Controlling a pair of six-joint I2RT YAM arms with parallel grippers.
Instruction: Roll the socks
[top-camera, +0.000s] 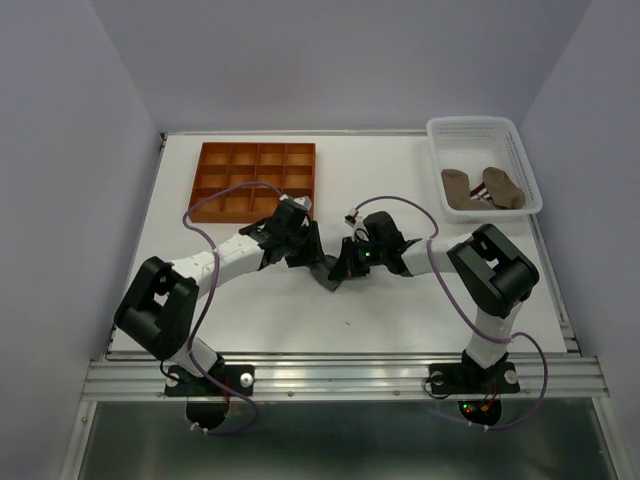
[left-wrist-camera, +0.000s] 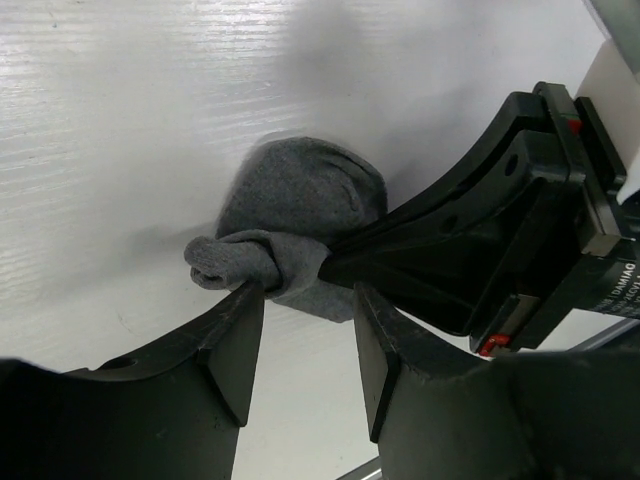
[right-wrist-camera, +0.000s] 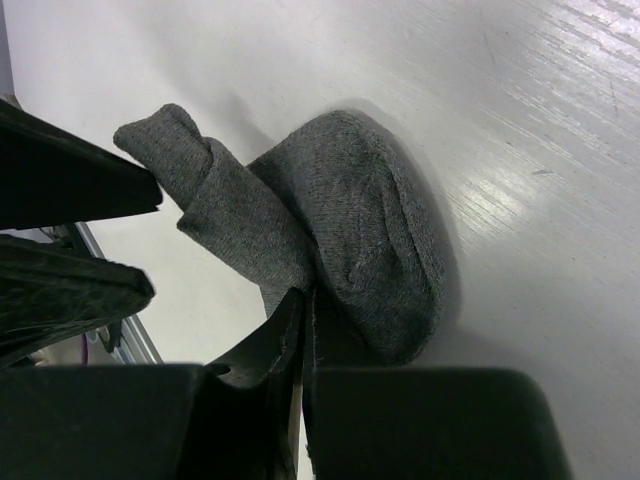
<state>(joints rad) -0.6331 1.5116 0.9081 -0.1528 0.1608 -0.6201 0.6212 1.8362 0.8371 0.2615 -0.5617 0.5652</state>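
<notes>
A grey sock (top-camera: 328, 273) lies bundled at the table's middle, between the two grippers. In the right wrist view the grey sock (right-wrist-camera: 375, 235) is a rounded lump with a twisted cuff sticking out to the upper left. My right gripper (right-wrist-camera: 305, 300) is shut, its tips pinching the fabric at the lump's near edge. In the left wrist view my left gripper (left-wrist-camera: 305, 310) stands open just short of the grey sock (left-wrist-camera: 305, 200); the rolled cuff rests against its left fingertip (left-wrist-camera: 243, 305), and nothing lies between the pads. Two tan-brown socks (top-camera: 483, 187) lie in the basket.
An orange compartment tray (top-camera: 200, 183) sits at the back left. A white perforated basket (top-camera: 520, 150) stands at the back right. The right gripper's black fingers (left-wrist-camera: 440, 235) fill the right side of the left wrist view, close to my left fingers.
</notes>
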